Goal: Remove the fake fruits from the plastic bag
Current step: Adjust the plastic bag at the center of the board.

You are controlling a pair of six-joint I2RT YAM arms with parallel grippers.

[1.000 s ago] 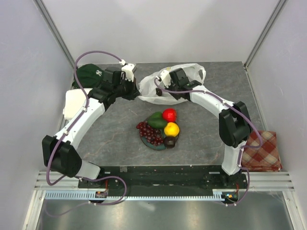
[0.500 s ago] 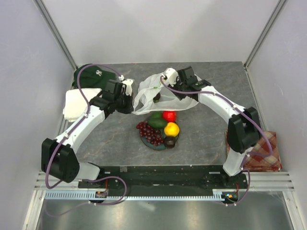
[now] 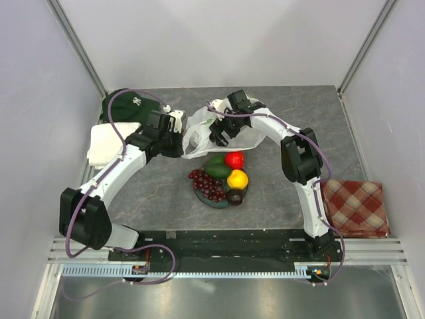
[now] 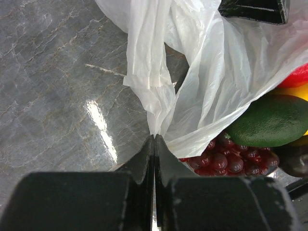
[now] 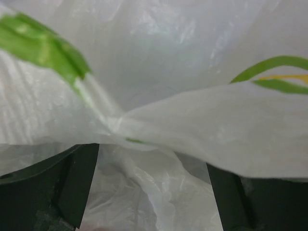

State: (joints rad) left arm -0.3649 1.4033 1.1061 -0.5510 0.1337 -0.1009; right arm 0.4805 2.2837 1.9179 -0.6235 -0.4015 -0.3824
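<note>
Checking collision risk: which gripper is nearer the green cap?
Left. The left gripper is just right of the cap; the right gripper is farther right, at the bag.

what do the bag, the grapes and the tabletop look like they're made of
The bag looks like thin plastic film, white and translucent, crumpled into fine creases. The grapes are probably hard plastic: glossy dark red with sharp highlights. The tabletop is grey, veined like stone and shiny; possibly a printed laminate.
</note>
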